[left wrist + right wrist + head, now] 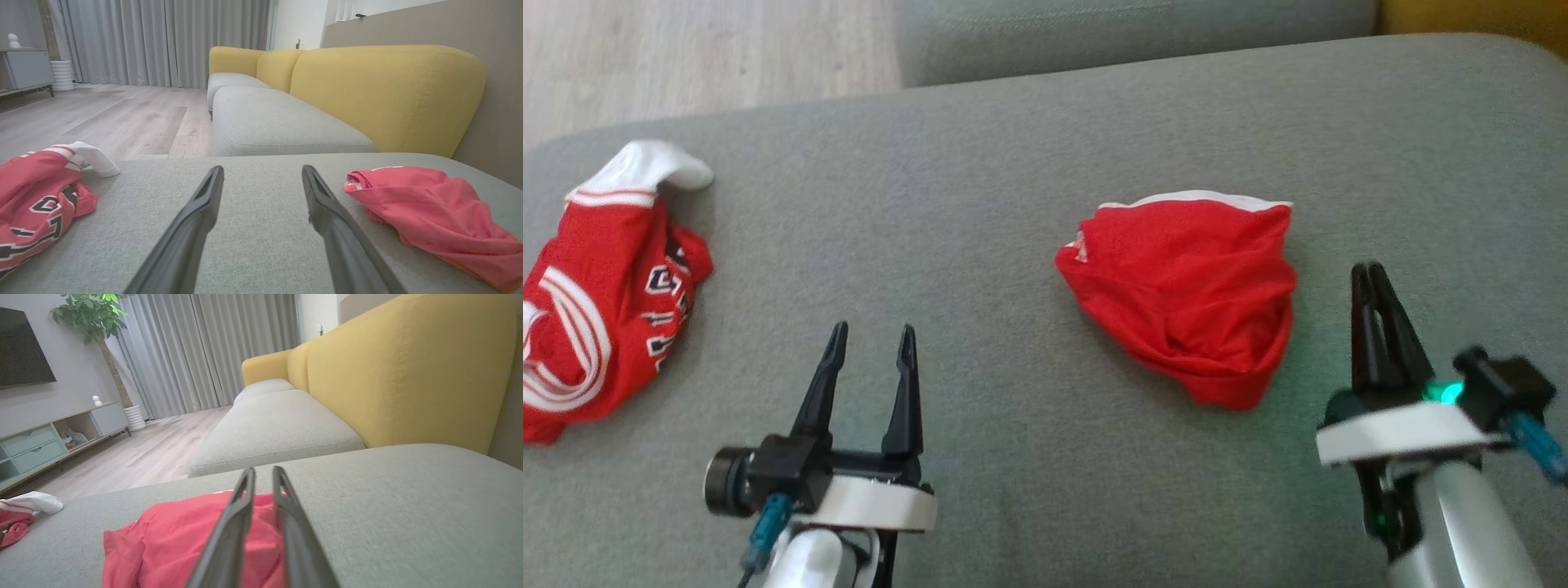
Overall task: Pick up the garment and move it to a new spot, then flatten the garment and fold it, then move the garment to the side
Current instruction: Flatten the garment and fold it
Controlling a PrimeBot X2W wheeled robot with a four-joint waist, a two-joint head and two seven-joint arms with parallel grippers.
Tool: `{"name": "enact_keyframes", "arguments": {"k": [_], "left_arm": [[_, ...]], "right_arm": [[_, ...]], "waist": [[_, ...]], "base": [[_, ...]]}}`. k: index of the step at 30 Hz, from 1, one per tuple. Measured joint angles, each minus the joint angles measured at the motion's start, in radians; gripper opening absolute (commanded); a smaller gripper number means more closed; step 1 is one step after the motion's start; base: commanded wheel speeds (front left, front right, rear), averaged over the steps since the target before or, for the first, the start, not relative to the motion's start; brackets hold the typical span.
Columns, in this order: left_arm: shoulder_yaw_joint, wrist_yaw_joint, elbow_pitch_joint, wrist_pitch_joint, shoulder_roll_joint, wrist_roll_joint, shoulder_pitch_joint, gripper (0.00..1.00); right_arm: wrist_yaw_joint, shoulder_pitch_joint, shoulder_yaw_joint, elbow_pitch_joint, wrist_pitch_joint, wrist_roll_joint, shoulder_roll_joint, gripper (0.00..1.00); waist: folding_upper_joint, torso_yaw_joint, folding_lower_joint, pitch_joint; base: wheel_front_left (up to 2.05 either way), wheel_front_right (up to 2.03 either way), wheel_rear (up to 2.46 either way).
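Note:
A crumpled red garment (1184, 286) with a white band lies on the grey cushion (980, 147), right of centre. It also shows in the left wrist view (429, 212) and the right wrist view (175, 535). My right gripper (1368, 273) hovers just right of its edge. Its fingers are drawn almost together, with a thin slit between them and nothing in it (262, 470). My left gripper (872, 331) stands open over bare cushion, left of the garment, and holds nothing (261, 169).
A second red garment, a jersey (596, 310) with white trim and lettering, lies bunched at the cushion's left edge. Wooden floor (686, 57) lies beyond the far left edge. Another grey seat (278, 122) and yellow backrests (384, 90) stand behind.

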Motion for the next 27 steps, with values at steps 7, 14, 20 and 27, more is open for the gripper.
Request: {"name": "enact_keyframes", "arguments": {"k": [7, 14, 20, 27], "left_arm": [[-0.008, -0.002, 0.002, 0.000, -0.007, 0.008, -0.033, 1.00], [-0.014, -0.010, 0.014, 0.000, -0.010, 0.009, -0.051, 1.00], [-0.014, -0.009, 0.015, 0.000, -0.010, 0.009, -0.053, 1.00], [-0.015, -0.009, 0.017, 0.000, -0.012, 0.009, -0.053, 1.00]], "right_arm": [[0.000, -0.169, 0.031, 0.154, 0.000, -0.014, 0.000, 0.00], [0.000, -0.266, 0.132, 0.444, 0.000, -0.019, -0.003, 0.00], [0.000, -0.296, 0.308, 0.542, 0.000, 0.039, -0.003, 0.00], [0.000, -0.306, 0.407, 0.582, 0.000, 0.061, -0.006, 0.00]], "waist": [[0.0000, 0.054, 0.0001, 0.036], [0.0000, 0.123, 0.0001, 0.058], [0.0000, 0.147, 0.0001, 0.064], [0.0000, 0.142, -0.0001, 0.047]], "base": [[0.00, 0.00, 0.00], [0.00, 0.00, 0.00], [0.00, 0.00, 0.00], [0.00, 0.00, 0.00]]}}
